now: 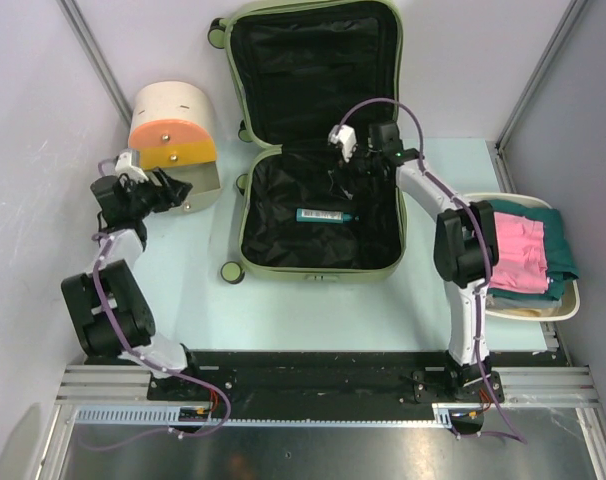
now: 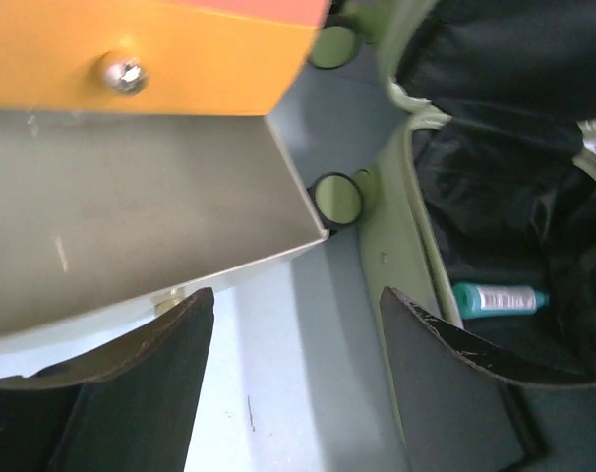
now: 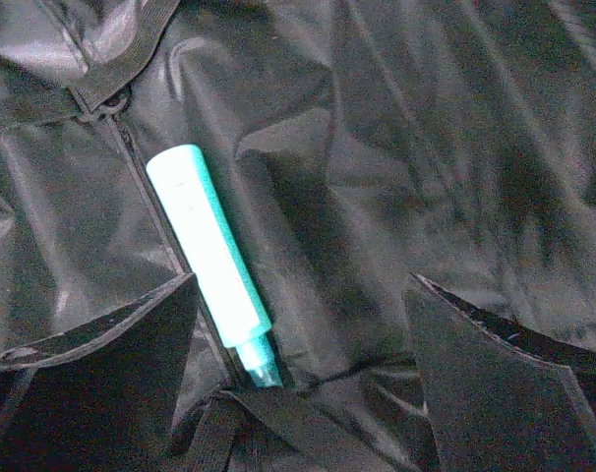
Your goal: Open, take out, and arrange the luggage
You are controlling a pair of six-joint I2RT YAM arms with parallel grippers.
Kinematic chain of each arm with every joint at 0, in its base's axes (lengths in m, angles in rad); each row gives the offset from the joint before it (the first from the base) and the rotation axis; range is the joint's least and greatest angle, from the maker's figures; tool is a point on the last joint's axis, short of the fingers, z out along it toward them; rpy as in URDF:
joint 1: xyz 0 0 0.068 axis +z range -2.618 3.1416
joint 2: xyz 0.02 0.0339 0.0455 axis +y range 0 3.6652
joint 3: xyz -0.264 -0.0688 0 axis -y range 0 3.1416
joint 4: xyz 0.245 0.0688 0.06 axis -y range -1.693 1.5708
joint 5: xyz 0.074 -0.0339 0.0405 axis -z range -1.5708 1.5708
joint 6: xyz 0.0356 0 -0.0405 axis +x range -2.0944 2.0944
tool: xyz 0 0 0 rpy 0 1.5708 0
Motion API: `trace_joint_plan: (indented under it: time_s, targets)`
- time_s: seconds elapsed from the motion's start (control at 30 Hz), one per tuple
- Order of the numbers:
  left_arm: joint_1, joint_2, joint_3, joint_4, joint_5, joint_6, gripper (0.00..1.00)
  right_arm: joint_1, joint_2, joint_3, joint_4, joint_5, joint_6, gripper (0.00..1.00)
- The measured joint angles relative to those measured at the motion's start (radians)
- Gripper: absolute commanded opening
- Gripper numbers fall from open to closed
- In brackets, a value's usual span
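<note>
Luggage point(image 1: 313, 272) lies open on table point(image 1: 283, 310); right pincer point(image 3: 300, 285) spread, empty, over tube point(image 3: 208, 246) in near half. Best: descend square across tube's middle, close gently. Left pincer point(image 2: 296, 295) spread, empty, beside drum point(image 1: 173, 135).

My right gripper point(image 1: 349, 172) hangs over the near half of the open luggage point(image 1: 245, 215). A teal tube point(image 1: 326, 215) lies on the black lining, just nearer me and slightly left of it. My left gripper point(image 1: 171, 188) sits just beside the cream-and-orange drum point(image 1: 173, 125).
</note>
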Motion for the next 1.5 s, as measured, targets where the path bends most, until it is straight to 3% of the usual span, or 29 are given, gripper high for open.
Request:
trace_joint_plan:
  time_s: [0.27,0.67,0.9,1.1,1.37,1.5]
  targets:
    - [-0.048,-0.179,-0.029,-0.133,0.111,0.267,0.72,0.078,0.098,0.055,-0.158,0.007,-0.239,0.66]
    - [-0.121,-0.245,-0.071,-0.201,0.104,0.352,0.71,0.125,0.202,0.052,-0.219,0.080,-0.392,0.47]
    - [-0.158,-0.245,-0.054,-0.223,0.104,0.428,0.73,0.122,0.190,0.023,-0.209,0.080,-0.425,0.00]
    - [-0.255,-0.245,0.019,-0.252,0.132,0.671,0.77,0.117,0.185,0.063,-0.229,0.019,-0.280,0.00]
    - [-0.477,-0.249,0.026,-0.345,0.143,1.197,0.77,0.122,0.176,0.244,-0.233,-0.126,-0.006,0.00]
    - [-0.537,-0.249,0.026,-0.371,0.145,1.409,0.74,0.143,0.176,0.308,-0.271,-0.198,0.082,0.00]
